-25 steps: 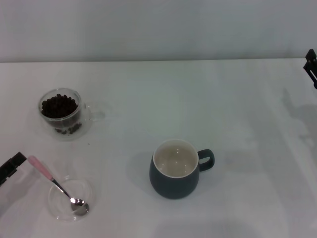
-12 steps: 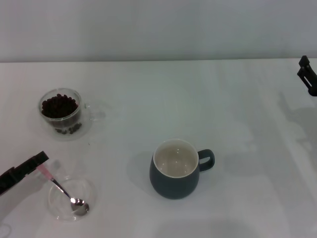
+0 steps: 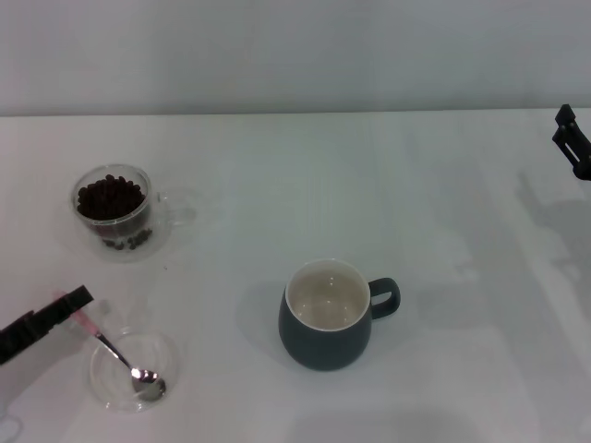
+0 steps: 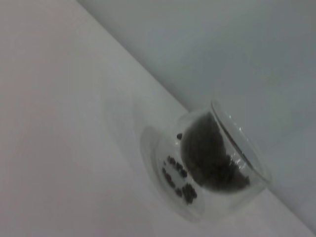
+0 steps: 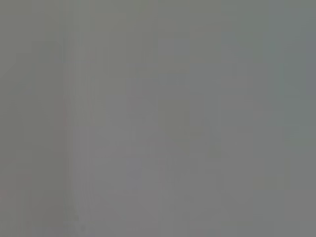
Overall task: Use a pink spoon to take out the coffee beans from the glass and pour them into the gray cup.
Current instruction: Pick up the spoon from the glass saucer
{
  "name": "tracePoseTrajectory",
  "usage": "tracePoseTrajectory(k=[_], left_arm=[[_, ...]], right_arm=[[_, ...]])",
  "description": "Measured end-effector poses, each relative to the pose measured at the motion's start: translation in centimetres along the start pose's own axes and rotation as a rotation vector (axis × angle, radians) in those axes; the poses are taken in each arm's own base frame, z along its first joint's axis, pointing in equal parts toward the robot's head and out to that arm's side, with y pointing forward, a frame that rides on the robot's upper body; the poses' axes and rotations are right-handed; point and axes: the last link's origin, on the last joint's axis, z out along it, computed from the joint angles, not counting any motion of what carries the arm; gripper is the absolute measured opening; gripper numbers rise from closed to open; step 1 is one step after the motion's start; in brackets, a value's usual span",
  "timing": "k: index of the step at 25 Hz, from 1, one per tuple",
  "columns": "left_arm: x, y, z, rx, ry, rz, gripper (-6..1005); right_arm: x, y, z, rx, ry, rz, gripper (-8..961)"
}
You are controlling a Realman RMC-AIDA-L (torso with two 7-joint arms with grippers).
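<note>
The pink spoon (image 3: pixel 117 353) lies with its metal bowl in a flat clear saucer (image 3: pixel 166 355) at the front left. Its pink handle points back left. My left gripper (image 3: pixel 70 300) comes in from the left edge, and its dark tip covers the handle's end. The glass (image 3: pixel 113 210) holds the coffee beans (image 3: pixel 110 197) at the back left; it also shows in the left wrist view (image 4: pixel 217 163), with its beans (image 4: pixel 207 160). The gray cup (image 3: pixel 325 316) stands upright in the middle, its handle to the right and no beans in it. My right gripper (image 3: pixel 574 140) is at the far right edge.
All things stand on a white table (image 3: pixel 305 185) with a pale wall behind it. The right wrist view shows only plain grey.
My left gripper has moved right, from the left edge onto the end of the spoon's pink handle. The right gripper has shifted slightly down at the right edge.
</note>
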Motion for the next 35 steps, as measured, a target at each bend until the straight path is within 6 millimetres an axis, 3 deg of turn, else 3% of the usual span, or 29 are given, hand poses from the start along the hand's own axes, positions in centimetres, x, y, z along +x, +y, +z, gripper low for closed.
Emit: tracePoseTrajectory(k=[3,20,35], left_arm=[[-0.3,0.1,0.4,-0.001,-0.033,0.018,504],[-0.3,1.0,0.1,-0.063,-0.014,0.048,166],[1.1,2.3,-1.1,-0.165,0.078,0.073,133]], right_arm=[[0.0,0.0,0.0,-0.001,0.002,0.0,874],[0.5,-0.4,-0.3,0.012,0.031,-0.004,874],[0.8,-0.5,-0.5,0.018,0.044,-0.005,874]])
